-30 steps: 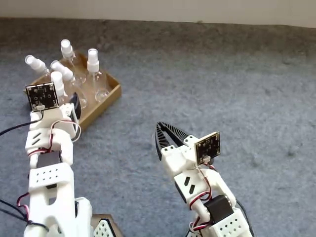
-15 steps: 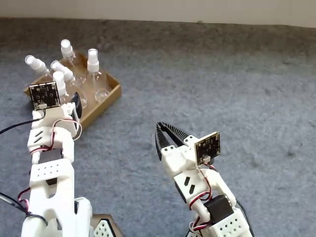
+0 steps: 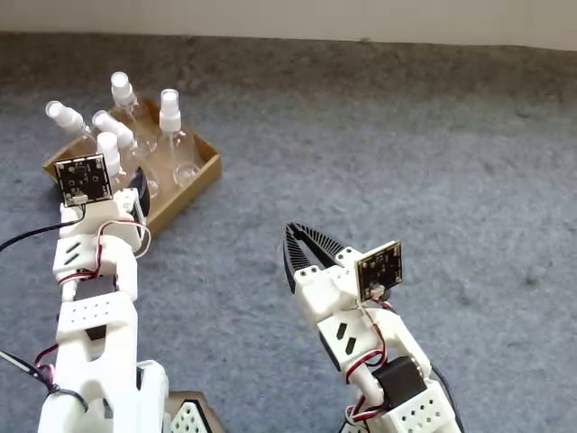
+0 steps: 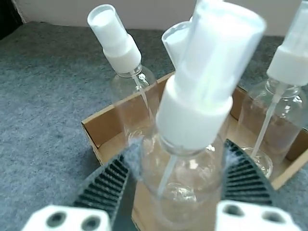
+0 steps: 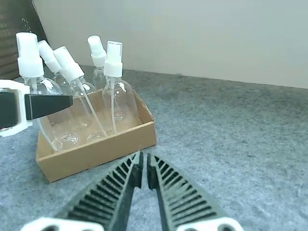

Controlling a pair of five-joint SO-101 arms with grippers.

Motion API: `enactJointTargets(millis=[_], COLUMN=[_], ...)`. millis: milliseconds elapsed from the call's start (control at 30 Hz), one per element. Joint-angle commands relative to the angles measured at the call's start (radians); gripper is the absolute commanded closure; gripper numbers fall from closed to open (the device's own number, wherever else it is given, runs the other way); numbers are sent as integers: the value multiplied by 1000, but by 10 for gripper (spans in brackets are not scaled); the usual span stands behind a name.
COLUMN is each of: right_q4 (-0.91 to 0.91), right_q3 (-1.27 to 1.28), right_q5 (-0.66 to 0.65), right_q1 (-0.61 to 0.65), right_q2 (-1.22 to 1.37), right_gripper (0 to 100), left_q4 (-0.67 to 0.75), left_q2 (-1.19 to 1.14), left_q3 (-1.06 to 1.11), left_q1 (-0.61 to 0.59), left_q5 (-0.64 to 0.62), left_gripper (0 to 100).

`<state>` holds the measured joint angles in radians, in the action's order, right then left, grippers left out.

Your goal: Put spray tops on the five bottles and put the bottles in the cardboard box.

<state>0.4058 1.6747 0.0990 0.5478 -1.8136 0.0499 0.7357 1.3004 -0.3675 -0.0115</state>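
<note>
A shallow cardboard box [image 3: 204,171] lies at the far left of the grey carpet. Several clear bottles with white spray tops stand in it, among them one at the back [image 3: 122,90] and one to the right [image 3: 170,113]. My left gripper [image 3: 135,187] is at the box's near end, its fingers [image 4: 107,185] closed on the nearest bottle [image 4: 192,120], which stands in the box. My right gripper [image 3: 290,231] hovers over the carpet mid-table, shut on nothing. The right wrist view looks past its tips [image 5: 143,158] to the box [image 5: 96,149].
Grey carpet stretches wide to the right of the box and beyond the right arm. A pale wall [image 5: 202,33] runs along the far edge. A small brown corner [image 3: 194,401] shows at the near edge by the left arm's base.
The left arm has shifted slightly to the right and then a little further; the nearest bottle's top shifted right at first, then stayed put. The right arm has not moved.
</note>
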Motion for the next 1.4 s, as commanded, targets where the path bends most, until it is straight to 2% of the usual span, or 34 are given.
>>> enactJointTargets(millis=[0, 267, 400, 1367], right_q4=[7, 7, 7, 33], right_q3=[166, 166, 166, 166], right_q5=[-9, -9, -9, -9], right_q1=[-13, -13, -13, -13], right_q2=[-12, -12, -12, -18], right_gripper=[980, 980, 980, 980], left_q4=[23, 21, -32, -40], left_q2=[-1, -2, -2, -2], left_q3=[-7, -7, -15, -10], left_q1=[30, 59, 59, 51], left_q5=[-11, -11, -11, -12], left_gripper=[895, 896, 896, 896])
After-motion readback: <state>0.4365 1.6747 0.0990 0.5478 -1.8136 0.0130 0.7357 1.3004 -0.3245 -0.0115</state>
